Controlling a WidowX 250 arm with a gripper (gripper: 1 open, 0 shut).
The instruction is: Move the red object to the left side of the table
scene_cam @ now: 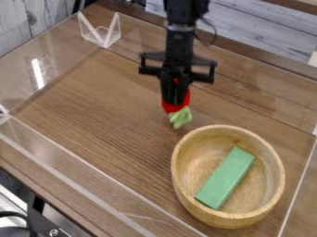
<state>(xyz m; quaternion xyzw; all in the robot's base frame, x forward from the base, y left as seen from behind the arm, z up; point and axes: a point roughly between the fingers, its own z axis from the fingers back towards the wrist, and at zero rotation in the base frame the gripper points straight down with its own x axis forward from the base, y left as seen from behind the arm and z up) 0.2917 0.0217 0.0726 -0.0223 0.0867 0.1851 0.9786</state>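
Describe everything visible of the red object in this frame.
The red object is a small, rounded, bright red toy, like a strawberry, with a light green leafy end pointing down toward the wooden bowl. It looks smooth, like plastic. The gripper is shut on its red part from above, hiding much of it. It hangs tilted near the middle of the table, just outside the bowl's rim. Whether its green tip touches the tabletop is unclear.
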